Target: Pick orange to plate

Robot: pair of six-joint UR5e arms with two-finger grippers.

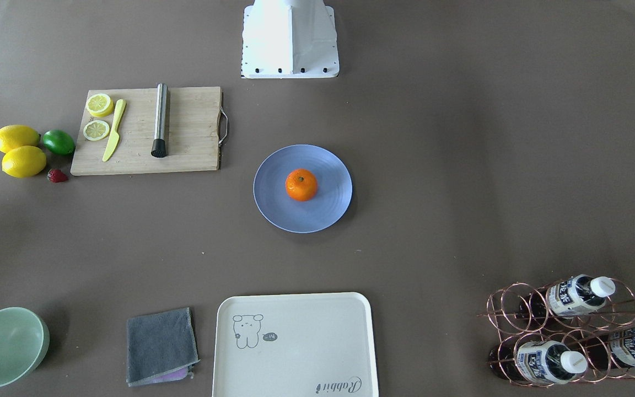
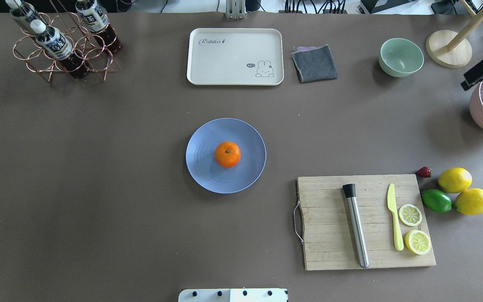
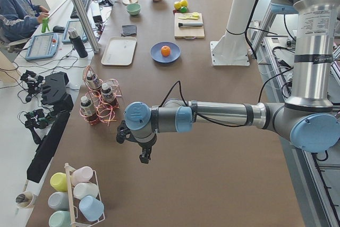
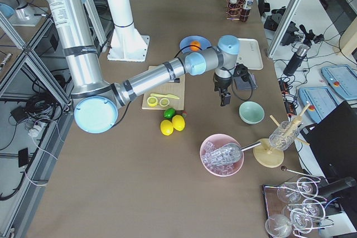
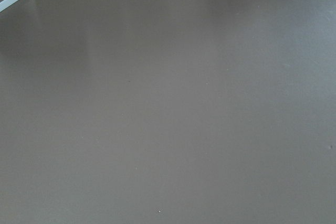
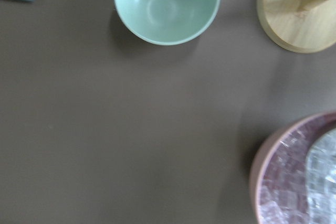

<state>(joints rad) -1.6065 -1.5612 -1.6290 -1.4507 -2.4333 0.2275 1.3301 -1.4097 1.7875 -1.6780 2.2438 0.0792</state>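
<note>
there, the orange (image 1: 301,184) sits centred on the plate (image 1: 273,207), while the left gripper (image 3: 144,157) and the right gripper (image 4: 225,101) hang far off, whether spread or pressed together i cannot tell.

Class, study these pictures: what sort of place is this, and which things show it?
Probably a robotics lab with a staged kitchen table: a robot arm hangs over it, an operator sits beside it with tablets, and the orange lies on the plate among food props.
</note>
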